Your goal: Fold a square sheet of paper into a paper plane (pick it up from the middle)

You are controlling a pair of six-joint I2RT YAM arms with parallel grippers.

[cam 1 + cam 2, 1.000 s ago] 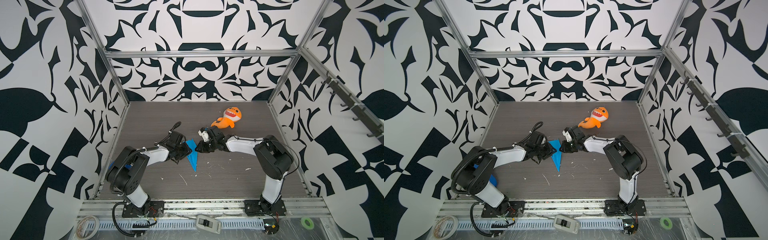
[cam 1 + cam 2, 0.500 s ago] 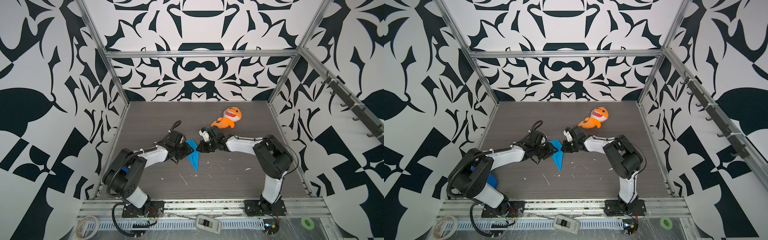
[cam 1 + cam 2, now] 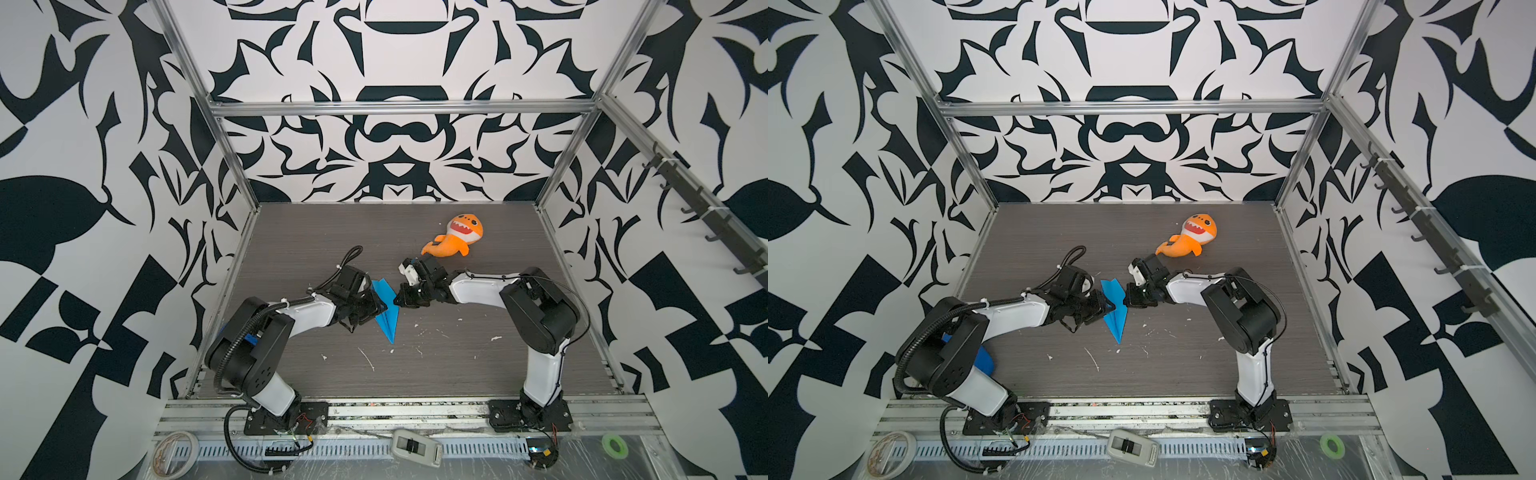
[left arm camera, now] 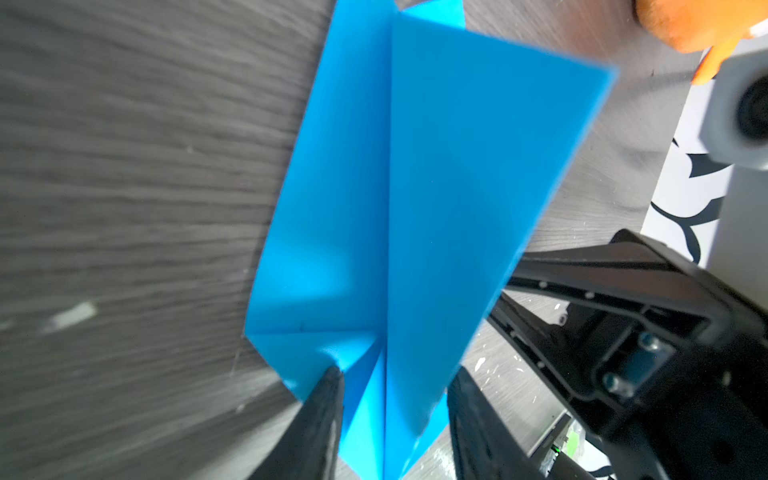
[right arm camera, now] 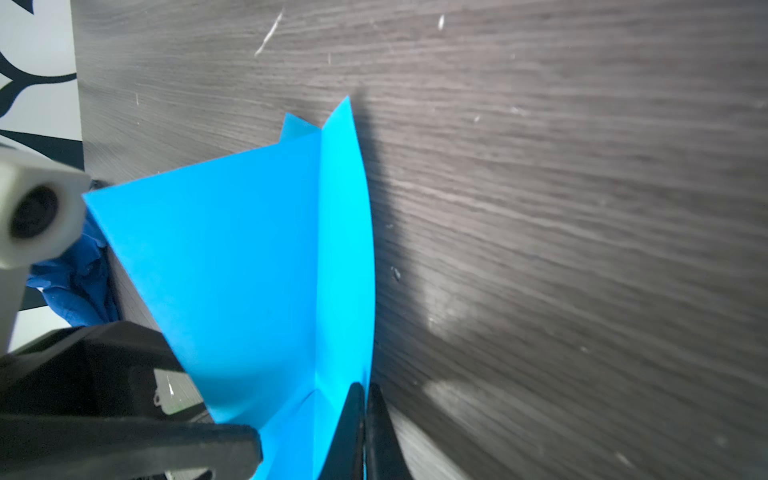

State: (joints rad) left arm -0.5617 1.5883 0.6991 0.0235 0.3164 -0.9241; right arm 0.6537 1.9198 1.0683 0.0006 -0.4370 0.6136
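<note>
At wrist level, right fingers (image 5: 354, 428) clamp the paper plane (image 5: 249, 249), unclear from above; left fingers (image 4: 326, 415) straddle it, spread.

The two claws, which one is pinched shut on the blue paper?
The right claw: its fingers are pressed together on the edge of the paper plane. The left claw has its fingers apart, straddling the plane's folded end.
</note>
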